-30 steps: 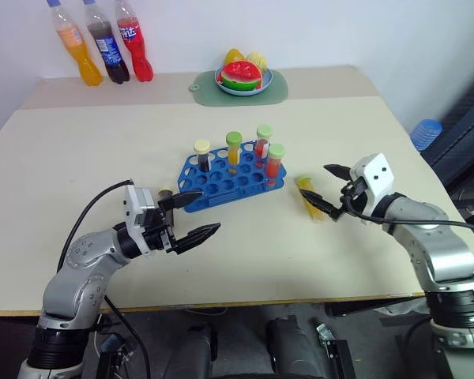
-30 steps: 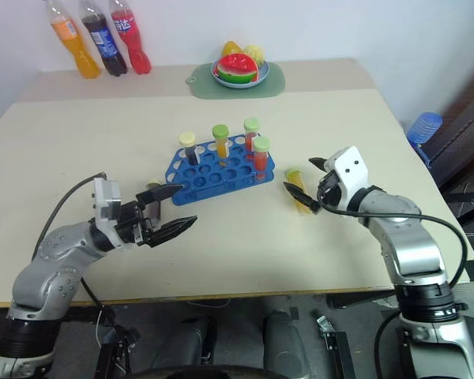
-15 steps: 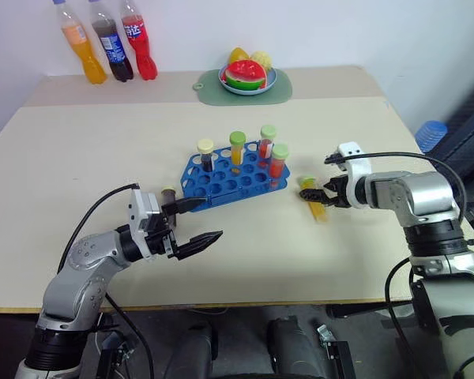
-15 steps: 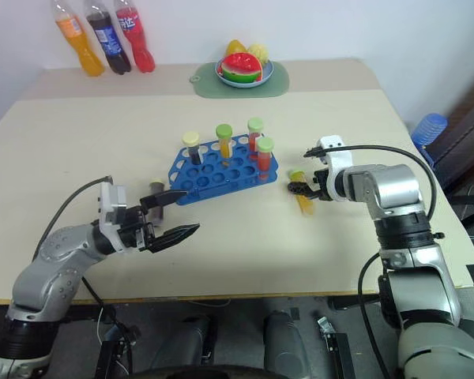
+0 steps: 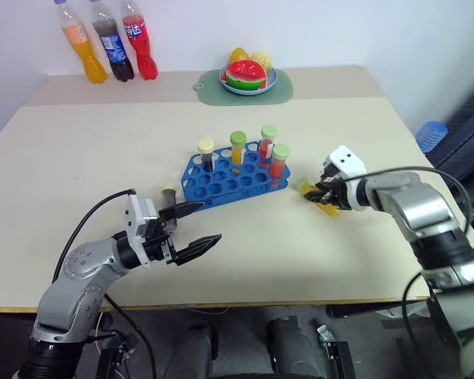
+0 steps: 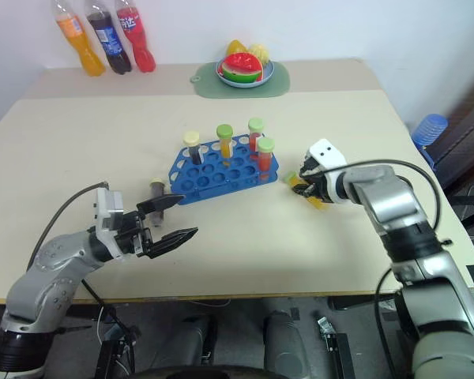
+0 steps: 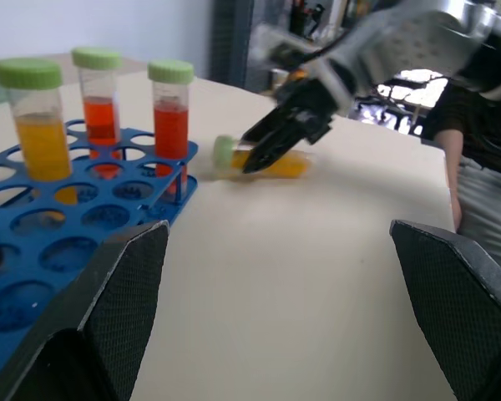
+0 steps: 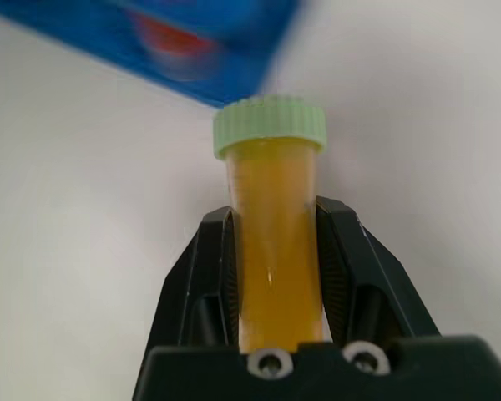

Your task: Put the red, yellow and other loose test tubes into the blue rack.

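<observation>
Test tubes, as you see them: four stand upright in the blue rack [image 5: 233,177] near the middle of your bench [image 5: 87,166], one dark brown with a pale yellow cap [image 5: 206,154], one yellow-orange with a green cap [image 5: 237,148], and two red with green caps [image 5: 268,140] [image 5: 280,160]. A fifth, the yellow-orange tube [image 8: 273,251], lies on its side on the bench just off the rack's right end, green cap toward the rack; your right claw [image 5: 322,195] is closed on its body, one finger pressing each side. A sixth, dark tube [image 5: 169,197] lies on the bench just beside the rack's left end, close to your left claw [image 5: 198,224], which hangs above the bench with its fingers spread wide and nothing between them, pointing toward the rack. Bench: pale beige top, matt, with a seam running across it toward the back. On the far strip you have a green mat [image 5: 280,89] carrying a blue plate [image 5: 271,79] of toy fruit, a watermelon slice [image 5: 246,76] in front, and in the far left corner three soda bottles, orange [image 5: 79,44], dark [image 5: 110,44] and red [image 5: 138,41]. Room: a plain white wall [image 5: 340,31] behind the bench; a blue round object [image 5: 430,134] past the bench's right edge; a person in dark clothes [image 7: 484,125] shows in the left wrist view beyond the bench's right side.
</observation>
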`<action>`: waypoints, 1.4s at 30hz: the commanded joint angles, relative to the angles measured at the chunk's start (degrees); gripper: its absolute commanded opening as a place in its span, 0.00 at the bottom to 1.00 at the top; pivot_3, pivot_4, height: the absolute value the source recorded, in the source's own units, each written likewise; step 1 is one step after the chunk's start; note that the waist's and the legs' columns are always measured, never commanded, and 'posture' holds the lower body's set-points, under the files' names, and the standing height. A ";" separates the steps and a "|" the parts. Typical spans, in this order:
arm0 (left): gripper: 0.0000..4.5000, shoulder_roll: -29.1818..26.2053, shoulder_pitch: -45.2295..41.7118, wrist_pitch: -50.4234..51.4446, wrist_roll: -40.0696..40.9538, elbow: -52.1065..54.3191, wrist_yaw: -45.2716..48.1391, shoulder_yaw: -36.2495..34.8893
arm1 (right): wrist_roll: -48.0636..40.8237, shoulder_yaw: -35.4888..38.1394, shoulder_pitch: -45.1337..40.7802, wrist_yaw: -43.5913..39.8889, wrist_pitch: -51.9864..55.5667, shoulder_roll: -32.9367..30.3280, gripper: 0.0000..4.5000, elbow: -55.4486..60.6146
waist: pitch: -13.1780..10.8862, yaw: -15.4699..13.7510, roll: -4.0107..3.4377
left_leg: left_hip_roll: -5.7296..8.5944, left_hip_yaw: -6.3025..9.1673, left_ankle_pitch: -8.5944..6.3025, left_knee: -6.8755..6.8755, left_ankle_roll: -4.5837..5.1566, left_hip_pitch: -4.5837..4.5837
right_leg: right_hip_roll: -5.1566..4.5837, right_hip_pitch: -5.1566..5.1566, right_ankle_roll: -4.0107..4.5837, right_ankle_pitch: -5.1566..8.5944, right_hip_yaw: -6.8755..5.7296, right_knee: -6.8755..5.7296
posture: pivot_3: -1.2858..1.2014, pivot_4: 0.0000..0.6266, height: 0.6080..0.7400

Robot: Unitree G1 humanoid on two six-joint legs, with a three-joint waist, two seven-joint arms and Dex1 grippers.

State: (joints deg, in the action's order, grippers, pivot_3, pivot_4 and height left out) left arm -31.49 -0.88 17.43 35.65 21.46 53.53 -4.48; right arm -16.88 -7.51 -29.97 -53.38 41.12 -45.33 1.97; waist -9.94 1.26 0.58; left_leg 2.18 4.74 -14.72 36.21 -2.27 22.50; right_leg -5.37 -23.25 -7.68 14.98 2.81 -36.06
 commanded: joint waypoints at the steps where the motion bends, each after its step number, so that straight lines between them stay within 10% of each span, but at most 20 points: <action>1: 0.98 -0.07 -0.13 -1.11 0.62 0.60 0.55 -1.16 | -3.72 3.82 8.62 -11.33 -16.93 -2.72 0.18 10.71 | 0.00 -0.29 0.01 | 0.00 0.00 0.00 0.00 0.00 0.00 | 0.00 0.00 0.00 0.00 0.00 0.00 | 0.52 0.24 1.00; 16: 0.98 0.05 1.09 -4.24 -0.18 -6.54 1.97 -4.80 | 4.86 3.30 -7.33 15.60 -49.25 38.63 0.18 -19.46 | 0.00 0.66 0.04 | 0.02 0.15 0.04 -0.10 -0.10 -0.02 | -0.07 -0.13 0.06 -0.03 -0.01 -0.08 | 0.52 0.24 1.00; 42: 0.98 -0.17 4.81 -3.81 0.87 -3.12 -1.38 -8.23 | 11.61 3.29 -11.19 21.21 -69.90 45.48 0.18 -49.80 | 0.05 1.37 0.00 | -0.03 0.13 0.06 -0.09 -0.12 -0.23 | 0.02 -0.02 0.05 -0.03 0.01 -0.19 | 0.52 0.24 1.00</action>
State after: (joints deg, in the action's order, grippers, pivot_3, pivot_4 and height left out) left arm -31.55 3.88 14.32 35.63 17.61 52.17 -11.25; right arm -5.59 -4.16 -42.75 -31.98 -29.49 -0.17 -46.46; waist -9.89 2.63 0.58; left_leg 2.15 4.87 -14.66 36.11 -2.39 22.27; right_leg -5.35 -23.27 -7.62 14.95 2.81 -36.25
